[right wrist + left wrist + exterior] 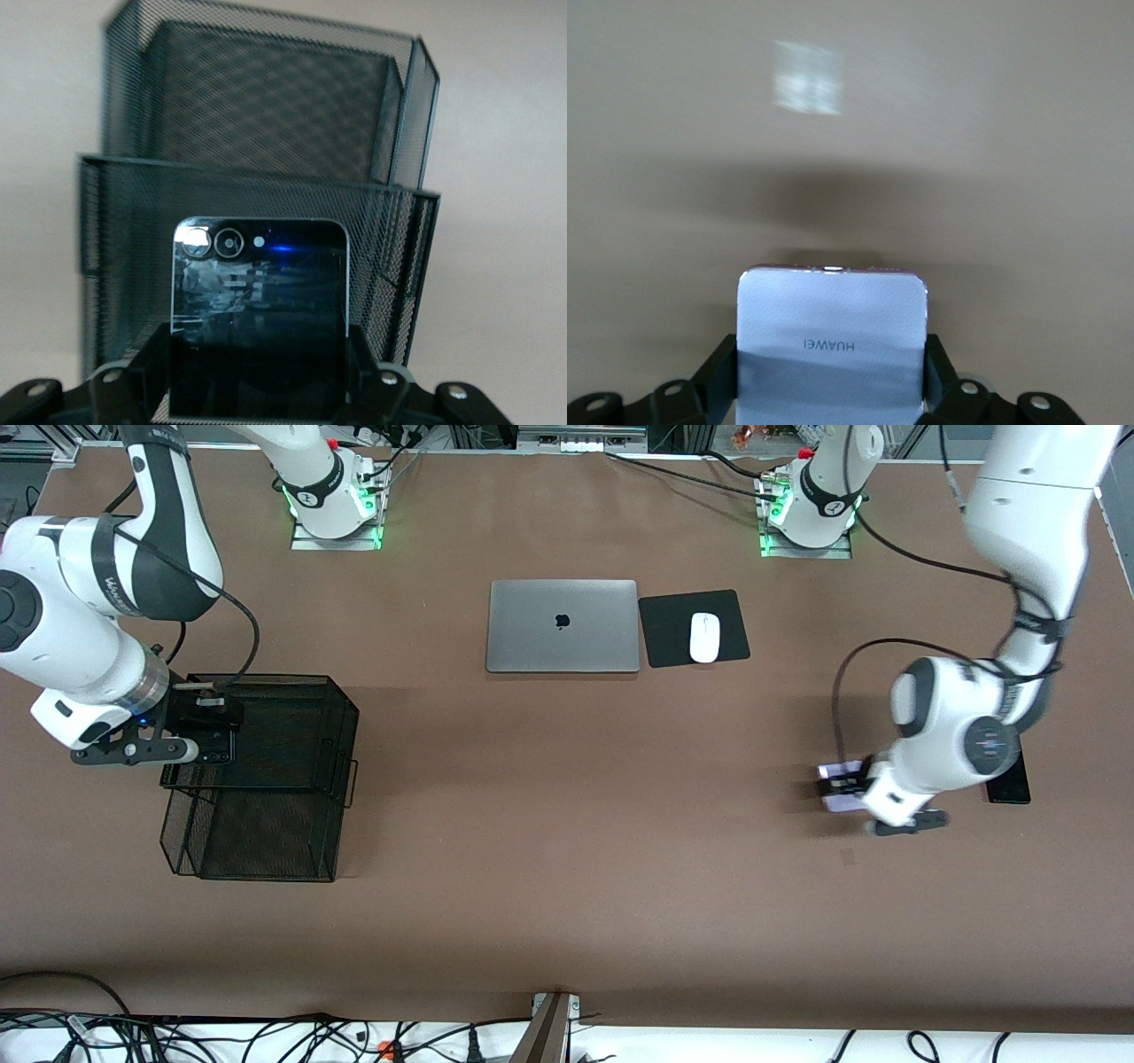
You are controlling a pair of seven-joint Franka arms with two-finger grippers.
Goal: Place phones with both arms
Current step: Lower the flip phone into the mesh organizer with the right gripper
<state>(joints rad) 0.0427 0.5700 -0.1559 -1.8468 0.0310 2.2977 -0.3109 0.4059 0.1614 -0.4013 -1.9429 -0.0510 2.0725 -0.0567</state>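
Two phones are gripped: black flip phone (259, 310) by right gripper (208, 731) over mesh organizer's (292, 779) 9 o'clock rim, to be lowered level; lavender Huawei phone (833, 345) clamped by left gripper (846, 784) over table (567, 850).

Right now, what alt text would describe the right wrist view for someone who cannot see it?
A small squarish black phone with camera lenses is clamped in the right gripper, its jaws shut on it, in front of a black wire-mesh basket on a pale table.

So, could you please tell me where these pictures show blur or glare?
Front view: the left arm is smeared. Left wrist view: the table is soft, with a pale bright patch. Right wrist view: the black phone mirrors light, and the mesh basket is slightly soft.
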